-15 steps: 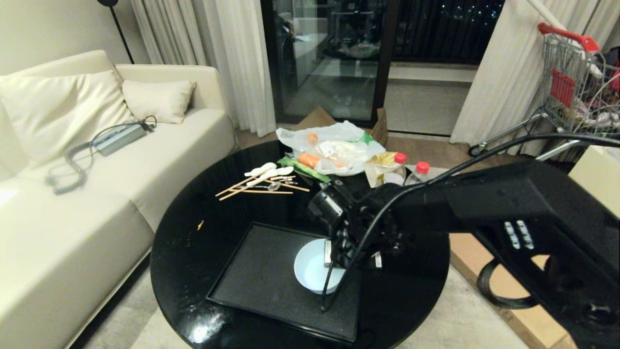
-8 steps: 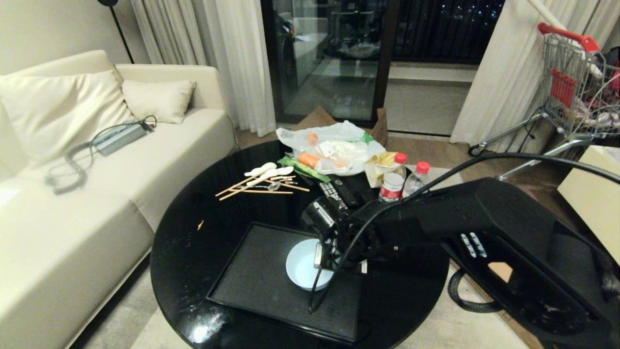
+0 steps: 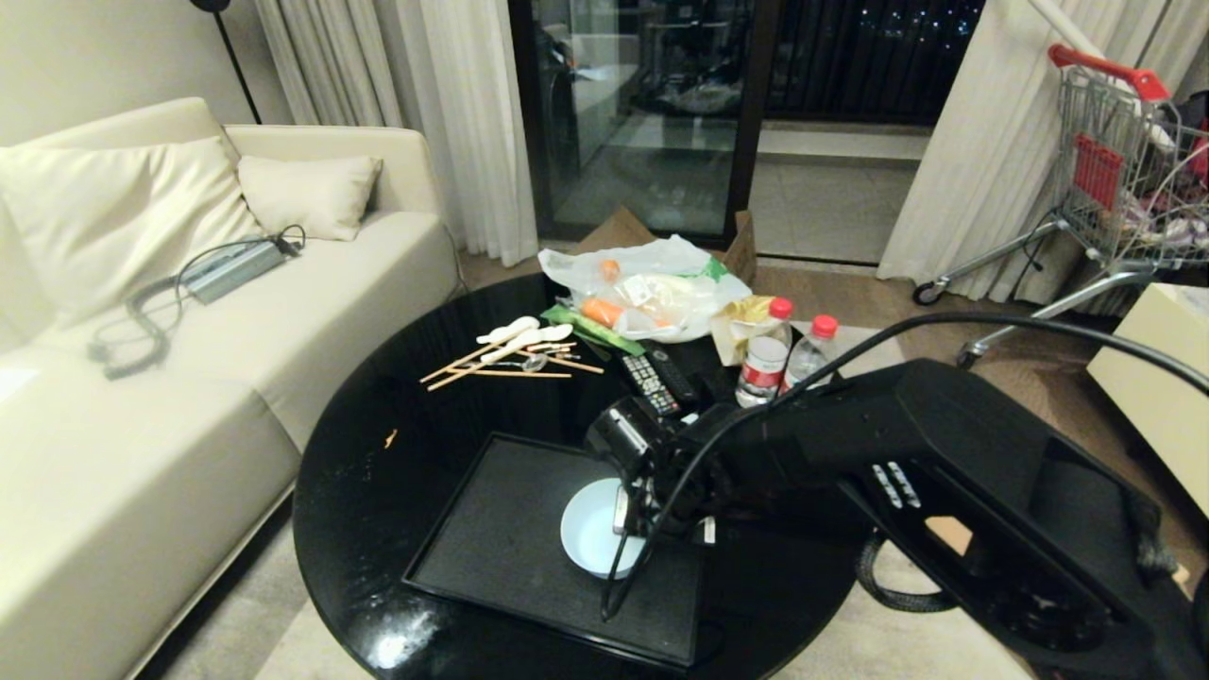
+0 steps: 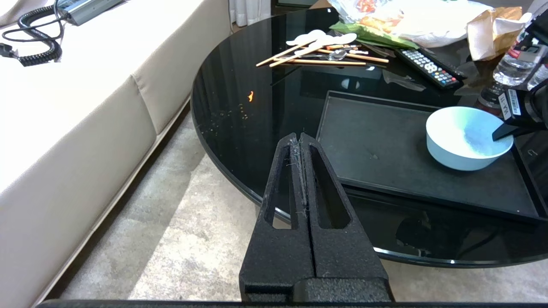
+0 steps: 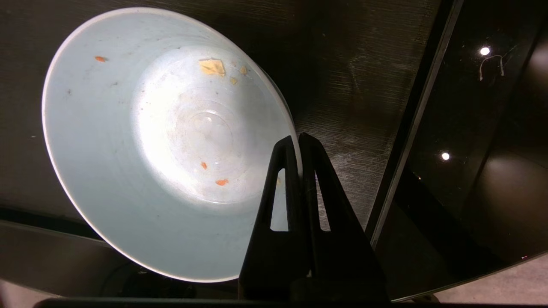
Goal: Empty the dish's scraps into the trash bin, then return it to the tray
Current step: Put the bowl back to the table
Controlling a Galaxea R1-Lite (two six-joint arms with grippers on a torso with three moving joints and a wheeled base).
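**A:** Fingers of the right gripper are pinched on the rim of the dish, one inside the wall, one outside. Clamped tight, only the rim between them.

**B:** Where's the dish sitting?

**A:** Directly under the fingertips, over the tray, toward its right end. From the left wrist view the dish looks upright with its base on or just above the tray surface; can't tell if it's actually touching.

**B:** Contents?

**A:** Nearly empty. A few scraps stuck on the inner wall across from the fingers, pale yellow, plus tiny orange flecks near the bottom close to the inner finger.

**B:** Beyond the dish?

**A:** Tray edge runs just outside the outer finger, then bare glossy black table. One orange bit on the table, well away from the gripper, past the tray's far left side. Behind the wrist: remote controls, two water bottles, chopsticks and spoons, plastic bag of food.

**B:** Bin?

**A:** Not visible in any view.

**B:** Left arm?

**A:** Left gripper parked off the table's near edge, above the carpet, fingers pressed together, holding nothing. Sofa out to its left.
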